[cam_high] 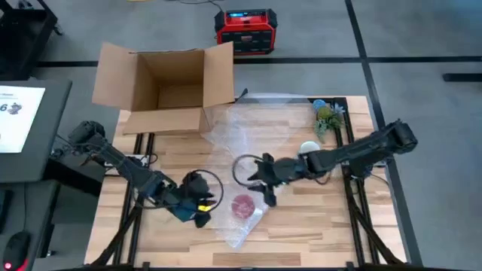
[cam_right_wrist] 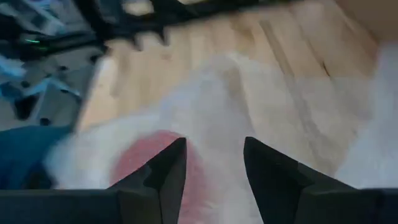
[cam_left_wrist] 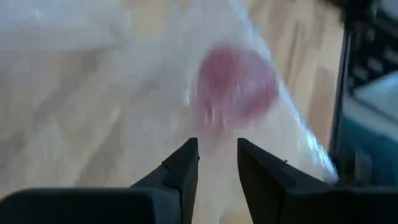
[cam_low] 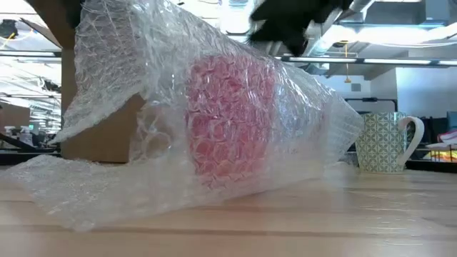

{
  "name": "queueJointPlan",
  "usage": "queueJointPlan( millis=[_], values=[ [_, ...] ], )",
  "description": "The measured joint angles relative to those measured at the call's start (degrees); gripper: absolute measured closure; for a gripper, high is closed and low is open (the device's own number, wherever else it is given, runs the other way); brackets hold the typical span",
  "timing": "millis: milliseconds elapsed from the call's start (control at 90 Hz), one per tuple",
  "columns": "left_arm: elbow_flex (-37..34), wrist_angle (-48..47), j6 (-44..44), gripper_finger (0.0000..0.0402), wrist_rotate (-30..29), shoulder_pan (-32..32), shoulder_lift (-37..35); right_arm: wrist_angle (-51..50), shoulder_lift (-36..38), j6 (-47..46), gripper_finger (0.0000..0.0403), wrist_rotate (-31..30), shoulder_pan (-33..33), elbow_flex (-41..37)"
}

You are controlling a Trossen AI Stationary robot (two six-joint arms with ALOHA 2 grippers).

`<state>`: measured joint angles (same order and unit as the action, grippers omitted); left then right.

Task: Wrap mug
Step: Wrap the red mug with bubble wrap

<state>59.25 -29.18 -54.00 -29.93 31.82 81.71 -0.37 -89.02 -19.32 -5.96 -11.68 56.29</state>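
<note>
A red mug (cam_high: 242, 205) stands near the table's front middle under a sheet of clear bubble wrap (cam_high: 252, 124). The sheet runs from the far middle of the table down over it. In the low view the wrap (cam_low: 121, 86) drapes over the mug (cam_low: 232, 121) like a tent, its edges lying on the wood. My left gripper (cam_high: 202, 214) is to the mug's left, open, its fingers (cam_left_wrist: 186, 168) pointing at the wrapped mug (cam_left_wrist: 239, 81). My right gripper (cam_high: 267, 192) is just beyond the mug on its right, open, above the wrap (cam_right_wrist: 261, 93). My right gripper (cam_right_wrist: 214, 155) stands open directly over the bubble wrap where it covers the mug's far side (cam_right_wrist: 149, 162), fingers slanting down from the table's right. Whether its fingertips touch the wrap, I cannot tell. My left gripper (cam_left_wrist: 217, 162) touches nothing that shows.
An open cardboard box (cam_high: 169, 83) lies at the far left of the table. A patterned white mug (cam_low: 382, 143) and a small plant (cam_high: 329, 117) stand at the far right. A red device (cam_high: 245, 30) sits on the floor beyond the table.
</note>
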Motion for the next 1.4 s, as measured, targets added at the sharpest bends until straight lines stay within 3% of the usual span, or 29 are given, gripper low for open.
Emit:
queueJointPlan(
  millis=[133,344,522,756,911,1000,1111,1233,1400],
  values=[
    [-4.28,6.71,-1.53,0.0327,2.02,-2.13,4.51,0.90,-5.83,-0.40,0.0271,1.71,1.37,-0.02],
    [-6.79,9.21,-6.48,0.0331,4.17,-2.47,11.71,1.25,-13.50,-2.70,0.0282,1.73,1.33,0.00],
    [-7.07,12.01,-5.71,0.0331,5.36,-2.26,14.78,1.06,-16.06,-2.97,0.0283,1.62,1.33,0.00],
    [-3.06,-7.47,-10.19,0.0331,8.67,-0.04,9.81,-0.14,-12.43,-3.11,0.0283,1.49,0.78,-0.02],
    [0.61,-18.48,-15.29,0.0331,6.41,3.61,4.22,-2.37,-7.96,-2.70,0.0283,-1.13,0.01,-0.02],
    [1.13,-14.35,-13.87,0.0332,0.62,5.25,1.32,-3.32,-5.49,-2.44,0.0283,-1.90,-0.22,-0.02],
    [1.28,-0.54,-3.34,0.0337,-1.24,4.85,0.75,-4.15,-4.05,-1.82,0.0283,-1.69,-0.31,0.02],
    [1.29,11.09,6.68,0.0358,5.80,2.65,3.99,-5.91,-3.98,-1.82,0.0283,-0.82,-0.63,0.02],
    [1.24,16.51,10.63,0.0394,16.44,-0.16,11.62,-8.44,-5.07,-2.53,0.0283,0.07,-1.07,-0.02]
  ],
)
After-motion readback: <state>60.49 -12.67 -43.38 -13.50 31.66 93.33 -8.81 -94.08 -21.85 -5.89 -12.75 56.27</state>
